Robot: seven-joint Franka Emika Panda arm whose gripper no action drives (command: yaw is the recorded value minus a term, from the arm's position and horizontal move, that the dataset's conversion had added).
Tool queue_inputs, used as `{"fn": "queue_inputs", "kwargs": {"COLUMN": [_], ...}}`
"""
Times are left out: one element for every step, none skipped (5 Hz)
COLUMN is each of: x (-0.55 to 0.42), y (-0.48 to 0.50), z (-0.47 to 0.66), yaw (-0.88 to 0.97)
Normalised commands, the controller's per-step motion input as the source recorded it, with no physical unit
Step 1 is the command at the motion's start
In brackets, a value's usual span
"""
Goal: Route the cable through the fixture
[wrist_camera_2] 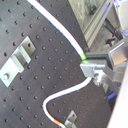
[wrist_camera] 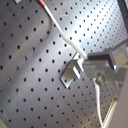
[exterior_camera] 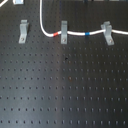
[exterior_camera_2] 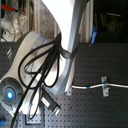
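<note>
The white cable [exterior_camera: 75, 33] comes down from the top edge of the first exterior view. It passes the middle clip [exterior_camera: 63, 32] with its red band [exterior_camera: 56, 35] just beside it. It then carries its blue band [exterior_camera: 87, 34] on to the right clip [exterior_camera: 107, 33]. The left fixture [exterior_camera: 22, 31] holds no cable. My gripper [wrist_camera_2: 91, 67] is outside the first exterior view. In the second wrist view it is shut on the cable [wrist_camera_2: 60, 30], above the board, with the empty fixture [wrist_camera_2: 15, 62] off to one side. In the first wrist view the gripper [wrist_camera: 94, 64] hangs close over a clip [wrist_camera: 73, 71].
The black perforated board [exterior_camera: 65, 90] fills both wrist views and most of the first exterior view. My arm [exterior_camera_2: 67, 45] with its dark hoses blocks most of the second exterior view. There the blue band [exterior_camera_2: 87, 87] and the right clip [exterior_camera_2: 105, 86] still show.
</note>
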Motion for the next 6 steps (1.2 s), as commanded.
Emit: {"fn": "queue_inputs", "kwargs": {"x": [-0.013, -0.116, -0.283, -0.436, -0.456, -0.129], "y": [0.010, 0.062, 0.260, 0.391, 0.449, 0.519], "z": [0.00, 0.24, 0.30, 0.33, 0.31, 0.34], "yaw": [-0.02, -0.03, 0.08, 0.17, 0.15, 0.05]}}
